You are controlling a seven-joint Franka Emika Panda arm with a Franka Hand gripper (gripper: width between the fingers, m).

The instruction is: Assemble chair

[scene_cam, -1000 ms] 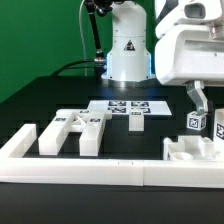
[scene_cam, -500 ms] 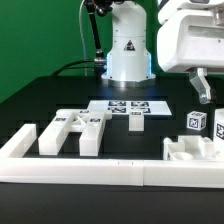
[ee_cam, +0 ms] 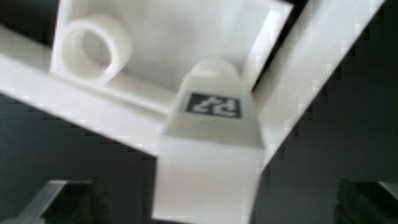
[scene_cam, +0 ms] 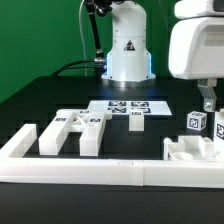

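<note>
At the exterior view's left the white border rail [scene_cam: 20,145] turns its corner and runs along the near edge of the black bench [scene_cam: 40,100]. Just behind it stands a cluster of the chair's parts — tagged blocky bars [scene_cam: 70,128] set side by side. In the middle, farther back, the marker board [scene_cam: 125,108] lies flat before my arm's base [scene_cam: 125,50]. Toward the exterior view's right a chair panel [scene_cam: 190,150] with round sockets sits just behind the rail, and behind that stand two cube-ended pieces [scene_cam: 195,122], each tagged. My hand [scene_cam: 207,98] hangs just above them, released — spread wide and gripping nothing. From my wrist I look down on a tagged white piece [ee_cam: 214,130] standing upright beside a holed white panel [ee_cam: 93,50]; my dark fingers [ee_cam: 50,200] stand clear of it on either side.
</note>
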